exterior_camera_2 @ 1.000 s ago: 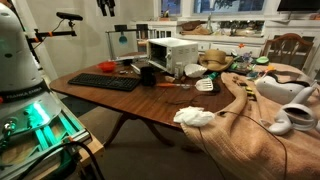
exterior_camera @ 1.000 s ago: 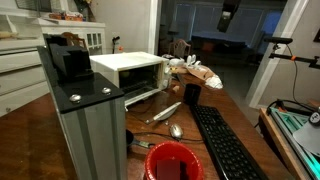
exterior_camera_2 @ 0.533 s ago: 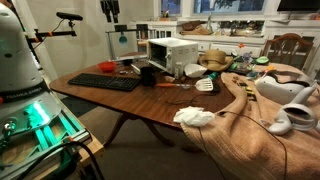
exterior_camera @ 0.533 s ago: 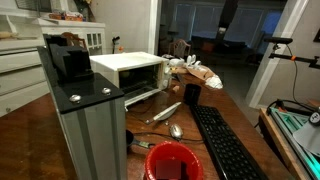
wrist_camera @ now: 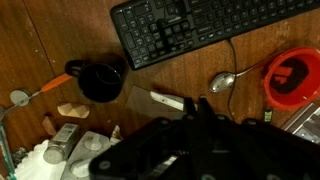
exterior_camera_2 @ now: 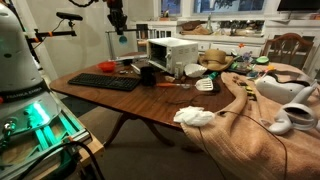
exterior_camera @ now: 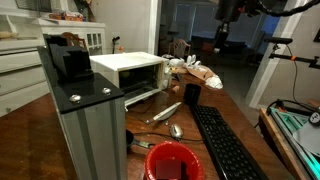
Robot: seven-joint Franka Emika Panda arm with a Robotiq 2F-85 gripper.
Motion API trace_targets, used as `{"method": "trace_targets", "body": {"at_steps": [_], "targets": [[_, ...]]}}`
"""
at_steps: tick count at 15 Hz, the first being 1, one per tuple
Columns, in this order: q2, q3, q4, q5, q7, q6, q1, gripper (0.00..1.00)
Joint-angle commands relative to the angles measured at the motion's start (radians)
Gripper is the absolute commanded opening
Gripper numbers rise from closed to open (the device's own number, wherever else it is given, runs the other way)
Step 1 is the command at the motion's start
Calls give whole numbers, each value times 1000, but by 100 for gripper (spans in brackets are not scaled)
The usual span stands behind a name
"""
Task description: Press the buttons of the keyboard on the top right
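1. While scanning an exterior view, find the tool (exterior_camera: 221, 36) hanging high at the upper right of the frame, well above the bench (exterior_camera: 240, 108).
2. Nearly clenched, but cannot tell whether still closing: seen only as a dark, blurred mass along the bottom edge of the wrist view.
3. Locate the keyboard (wrist_camera: 210, 28) across the top of the wrist view, from centre to upper right, flat on the wood and well apart from the tool.
4. See its buttons (wrist_camera: 165, 35) in tight rows, none touched.
5. Note a black cup (wrist_camera: 97, 80) left of centre, just below the keyboard's left end but apart from it.
6. Note also a spoon (wrist_camera: 222, 81) and a red container (wrist_camera: 290, 75) at the right, below the keyboard.
7. Find a white toaster oven (exterior_camera: 130, 70) left of centre in an exterior view.
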Motion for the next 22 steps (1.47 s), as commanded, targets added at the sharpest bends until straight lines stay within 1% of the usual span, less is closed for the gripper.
{"method": "trace_targets", "body": {"at_steps": [1,3,6,8,9,10,12,15,16,22], "targets": [[20,-19,-83,-25,-42,165,-15,0],[42,-34,-117,-18,-61,239,-20,0],[81,-69,-164,-21,-144,334,-25,0],[108,-88,-183,-26,-183,378,-33,0],[127,-87,-185,-50,-165,382,-50,0],[97,-80,-170,-16,-155,343,-31,1],[119,-86,-176,-29,-159,357,-45,1],[125,-87,-176,-30,-160,361,-46,0],[143,-83,-171,-54,-146,377,-58,0],[222,-92,-204,-60,-161,445,-73,0]]}}
